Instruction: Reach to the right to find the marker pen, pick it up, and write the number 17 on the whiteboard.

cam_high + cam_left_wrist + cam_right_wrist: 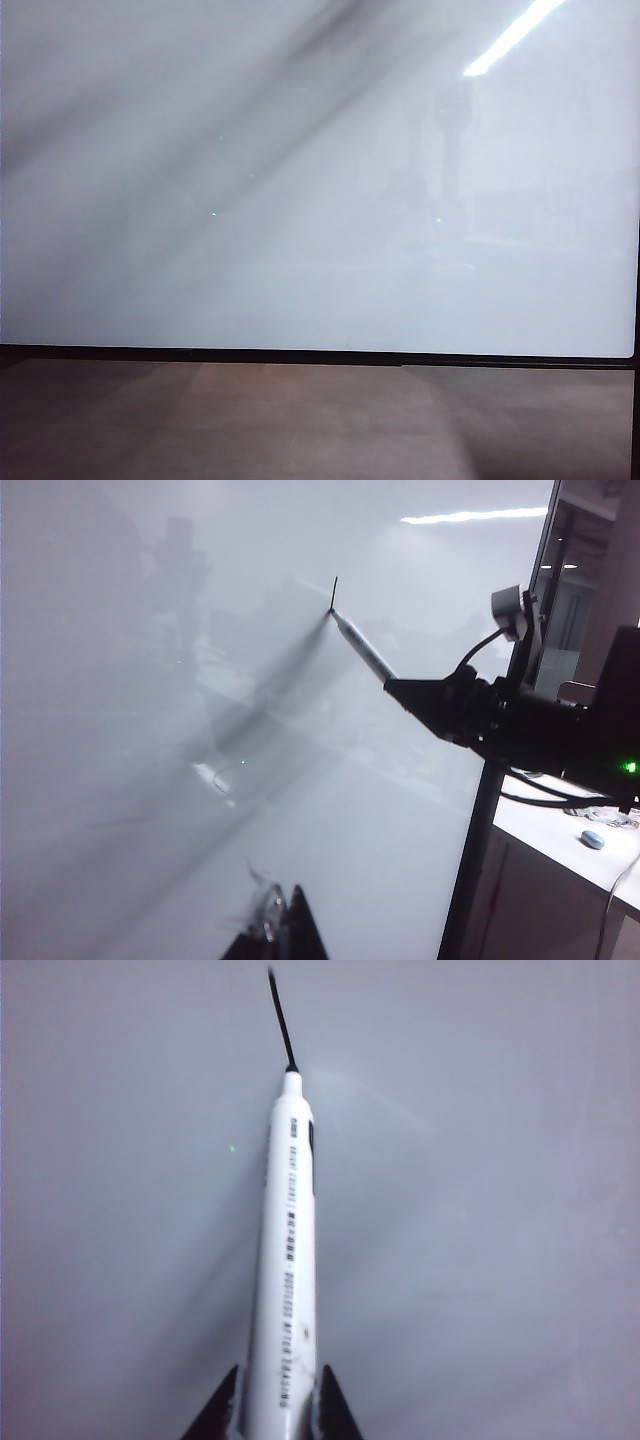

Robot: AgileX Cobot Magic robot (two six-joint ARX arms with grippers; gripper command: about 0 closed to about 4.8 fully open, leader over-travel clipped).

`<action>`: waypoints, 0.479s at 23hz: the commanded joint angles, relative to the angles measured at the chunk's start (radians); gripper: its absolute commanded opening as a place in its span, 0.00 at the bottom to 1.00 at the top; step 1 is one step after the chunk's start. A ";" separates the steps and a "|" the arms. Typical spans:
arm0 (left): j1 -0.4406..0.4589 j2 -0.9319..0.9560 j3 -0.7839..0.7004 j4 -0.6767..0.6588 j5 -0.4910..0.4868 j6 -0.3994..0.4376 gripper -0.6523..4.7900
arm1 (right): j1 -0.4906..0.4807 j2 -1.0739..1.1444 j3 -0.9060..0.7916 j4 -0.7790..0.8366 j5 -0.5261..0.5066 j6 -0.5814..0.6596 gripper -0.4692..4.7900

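Whiteboard (300,200) pretty much fills the exterior view, glossy white with a thin black frame and a bright light streak up top, brown surface (320,420) below it. Neither arm shows there. From the left wrist view, the right gripper (420,698) reaches in from the board's edge with the marker pen (362,650) sticking out, tip right on the board at the bottom of a short black stroke (333,592). Its fingers (335,1410) are pinching the white pen barrel on both sides. Left gripper (278,930) sits close in front of the board, well off from the pen, fingers pressed together, nothing between them.
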 commanded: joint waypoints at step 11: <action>-0.002 -0.001 0.002 0.013 0.005 0.002 0.11 | 0.003 -0.005 -0.087 -0.011 0.012 0.013 0.09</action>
